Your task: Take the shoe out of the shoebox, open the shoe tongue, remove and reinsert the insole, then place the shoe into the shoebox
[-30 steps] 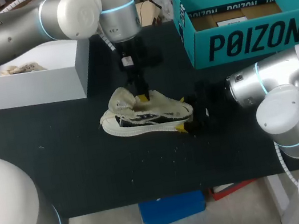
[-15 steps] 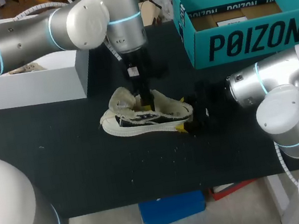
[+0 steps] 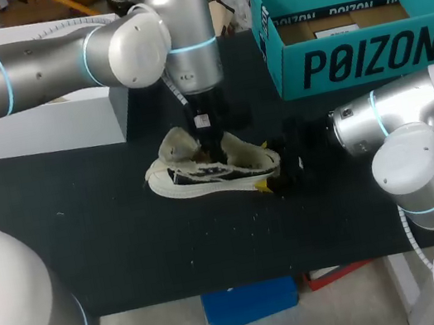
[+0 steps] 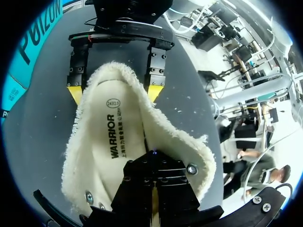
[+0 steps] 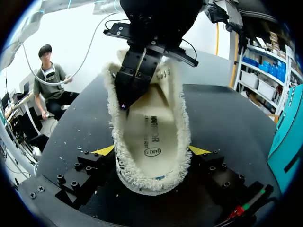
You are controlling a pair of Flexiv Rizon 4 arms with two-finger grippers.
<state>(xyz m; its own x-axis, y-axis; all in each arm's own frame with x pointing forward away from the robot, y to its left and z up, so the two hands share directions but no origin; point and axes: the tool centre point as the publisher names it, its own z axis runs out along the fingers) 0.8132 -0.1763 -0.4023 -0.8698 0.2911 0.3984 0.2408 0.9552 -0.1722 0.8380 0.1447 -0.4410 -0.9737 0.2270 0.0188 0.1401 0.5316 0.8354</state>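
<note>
Cream frayed canvas shoe (image 3: 214, 167) lies on your black table (image 3: 132, 253), its heel clamped by your right gripper (image 5: 151, 150). Your left gripper (image 5: 125, 99), fingers pressed together, has sunk deeper inside the shoe, so removal of the printed insole (image 4: 111, 137) seems near.

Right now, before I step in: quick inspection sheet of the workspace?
Surface: black table, a few white specks.
Job's things: cream frayed-canvas shoe mid-table, printed insole inside it; open teal cardboard shoebox far right; white open box far left.
Clutter: none on the table.
End effectors: right end effector clamps the shoe's heel from both sides; left end effector is down in the shoe's opening, grip not visible.
Cables: ribbed white hose on the left arm, clear of the shoe.
Surroundings: nothing seen over the table.
</note>
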